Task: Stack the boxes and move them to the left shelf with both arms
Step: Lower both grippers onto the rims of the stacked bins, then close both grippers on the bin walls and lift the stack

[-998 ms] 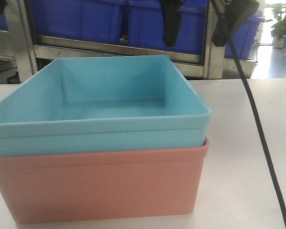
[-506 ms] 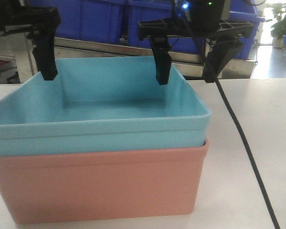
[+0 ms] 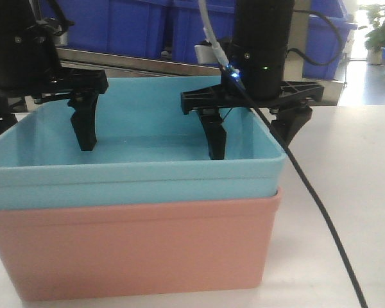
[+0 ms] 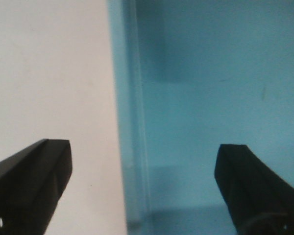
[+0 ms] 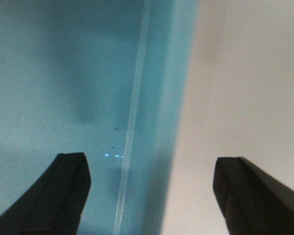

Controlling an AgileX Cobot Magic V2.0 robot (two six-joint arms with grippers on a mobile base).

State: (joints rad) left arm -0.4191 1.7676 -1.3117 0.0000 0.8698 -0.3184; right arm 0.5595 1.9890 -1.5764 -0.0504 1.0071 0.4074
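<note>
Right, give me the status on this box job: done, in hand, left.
Done: the blue box sits nested in the pink box on the table. In hand: the left hand and right hand are open, each straddling a side wall of the blue box. Left: close, lift the stack and carry it to the left shelf, which I can't pick out here.

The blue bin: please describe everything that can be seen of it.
The blue bin is a light sky-blue rectangular box, plastic by its look, with a rolled rim, open on top and empty. It sits upright, nested in the pink bin on the white table, its rim above the pink rim. The open left gripper straddles its left wall and the open right gripper its right wall, one finger inside, one outside; neither is clamped.
</note>
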